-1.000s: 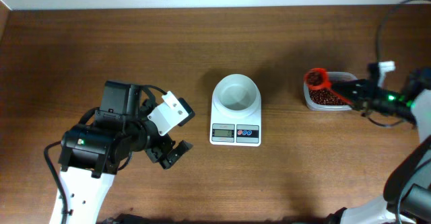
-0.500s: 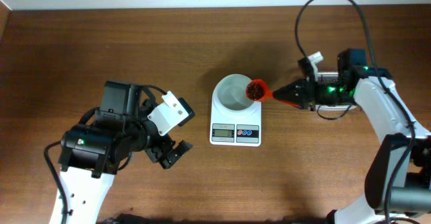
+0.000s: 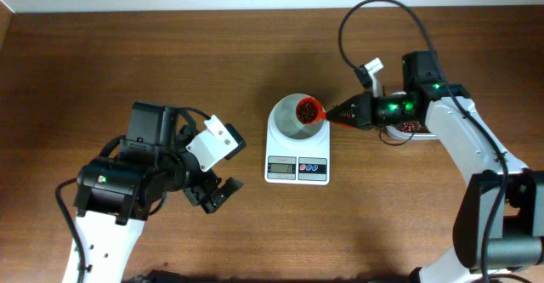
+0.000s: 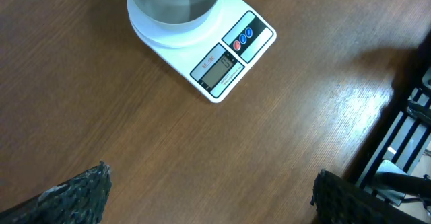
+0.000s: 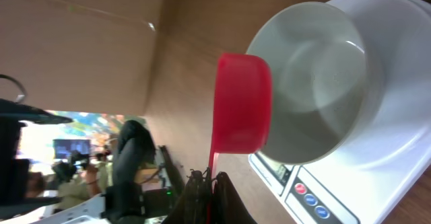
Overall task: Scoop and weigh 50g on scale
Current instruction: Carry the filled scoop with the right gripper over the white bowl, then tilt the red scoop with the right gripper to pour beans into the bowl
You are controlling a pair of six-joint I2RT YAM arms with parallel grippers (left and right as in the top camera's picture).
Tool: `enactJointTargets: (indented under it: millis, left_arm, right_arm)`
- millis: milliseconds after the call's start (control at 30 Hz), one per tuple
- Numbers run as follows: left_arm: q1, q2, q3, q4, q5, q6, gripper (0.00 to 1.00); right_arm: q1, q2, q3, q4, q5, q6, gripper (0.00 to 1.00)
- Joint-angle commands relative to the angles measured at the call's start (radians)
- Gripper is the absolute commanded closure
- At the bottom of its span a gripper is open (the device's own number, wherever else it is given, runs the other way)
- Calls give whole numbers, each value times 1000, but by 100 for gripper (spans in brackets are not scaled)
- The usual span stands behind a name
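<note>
**Loaded scoop poised over the scale**

The right arm's jaws pinch the handle of the red scoop (image 3: 317, 111), holding it over the rim of the bowl (image 3: 289, 127) on the scale (image 3: 297, 157). The beans (image 3: 306, 110) in it are loose, light and quick to roll, so I'd tip slowly from the handle. Only the overhead view shows them; the right wrist view sees just the cup's underside. The left jaws hang spread, empty.

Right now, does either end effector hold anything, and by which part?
The right end effector holds the scoop by its handle, beans in the cup. The left end effector is open and empty.
</note>
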Motion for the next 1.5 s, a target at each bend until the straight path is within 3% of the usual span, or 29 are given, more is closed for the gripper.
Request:
enactJointTargets:
  millis: [0,133,800,1167,1467]
  left_arm:
    - [4,0,16,2,0,16,1]
    - [5,0,16,2,0,16,1]
    - [4,0,16,2,0,16,1]
    - [5,0,16,2,0,16,1]
    - [4,0,16,2,0,16,1]
  right_arm:
    - [29,9,5,27,169,-18,96]
    - [35,7,6,32,211,-124,96]
    - [79,-41,6,58,172,-150,96]
    - [138,-98,6,70,399,-149,96]
    - [138,-98,6,43,423,-142,96]
